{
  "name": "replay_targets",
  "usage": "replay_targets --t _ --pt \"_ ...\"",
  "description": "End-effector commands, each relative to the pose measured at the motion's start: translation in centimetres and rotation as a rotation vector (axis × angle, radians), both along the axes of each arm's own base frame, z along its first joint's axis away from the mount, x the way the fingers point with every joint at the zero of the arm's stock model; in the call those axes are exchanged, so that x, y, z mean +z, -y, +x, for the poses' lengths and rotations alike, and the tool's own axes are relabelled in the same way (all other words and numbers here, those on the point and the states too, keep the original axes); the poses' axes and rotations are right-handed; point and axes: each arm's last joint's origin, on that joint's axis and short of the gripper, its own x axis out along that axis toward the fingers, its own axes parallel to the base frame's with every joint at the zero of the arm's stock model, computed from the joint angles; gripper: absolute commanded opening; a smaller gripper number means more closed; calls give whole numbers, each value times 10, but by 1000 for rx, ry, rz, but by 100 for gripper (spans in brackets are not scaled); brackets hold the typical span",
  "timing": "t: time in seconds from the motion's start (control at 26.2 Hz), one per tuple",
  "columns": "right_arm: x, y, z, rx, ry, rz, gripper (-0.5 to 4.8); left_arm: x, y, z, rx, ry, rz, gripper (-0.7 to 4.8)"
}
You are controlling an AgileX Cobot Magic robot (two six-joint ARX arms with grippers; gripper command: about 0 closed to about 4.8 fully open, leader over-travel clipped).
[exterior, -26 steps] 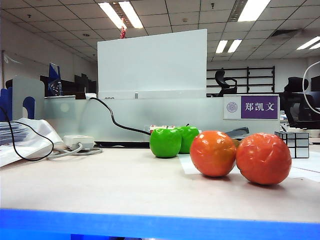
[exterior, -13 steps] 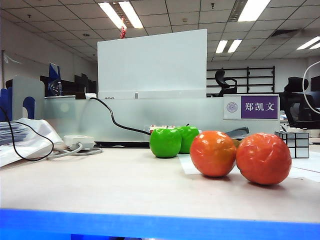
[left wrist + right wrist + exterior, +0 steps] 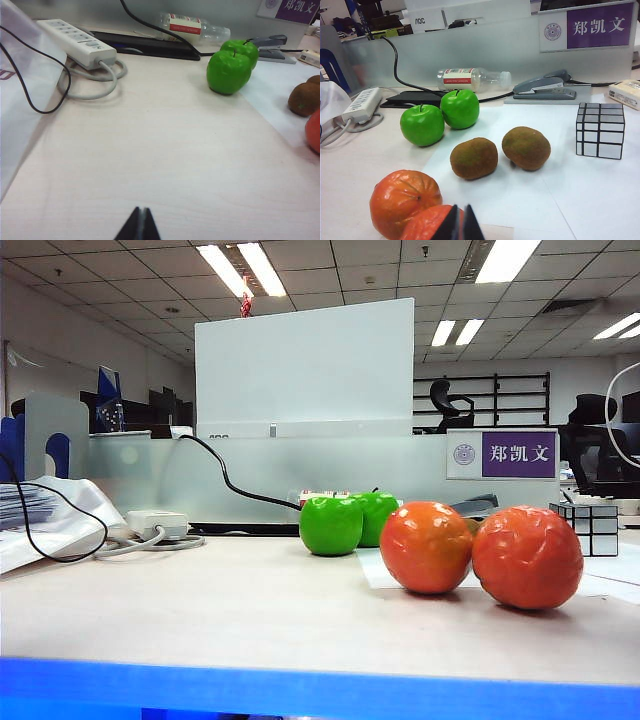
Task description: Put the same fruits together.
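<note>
The left gripper [image 3: 139, 226] is being held low over bare table [image 3: 150, 160], with its jaws pressed together and nothing between them; the fruits are lying well ahead of it. The right gripper [image 3: 459, 223] is being held on the near side of the two orange fruits, its jaws likewise closed on nothing. The orange fruits are being shown touching each other: one [image 3: 405, 200] is fully visible in the right wrist view and the other [image 3: 432, 225] is partly hidden behind the gripper tips. In the exterior view the pair is seen at the right front of the table, side by side [image 3: 426, 547] [image 3: 527, 556]. The two green apples are resting in contact on the far side of the orange pair, one [image 3: 422, 125] on bare table and the other [image 3: 459, 108] at the edge of a white paper sheet [image 3: 530, 195]. Two brown kiwis [image 3: 474, 158] [image 3: 526, 148] are lying just beside each other on the sheet, between the apples and the orange fruits. A mirrored cube [image 3: 599, 130] is standing on the sheet, apart from the kiwis. A power strip [image 3: 75, 42], a plastic bottle [image 3: 472, 79] and a stapler [image 3: 545, 86] are lying along the back of the table.
</note>
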Motion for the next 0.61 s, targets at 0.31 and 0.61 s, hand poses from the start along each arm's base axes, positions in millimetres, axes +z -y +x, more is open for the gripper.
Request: replay_targets --t 0.31,0.61 --pt "-1 0 0 3 5 1 22 3 -2 -1 10 32 -14 -5" --pt "-1 0 0 3 6 2 22 6 -27 2 296 80 57 -5"
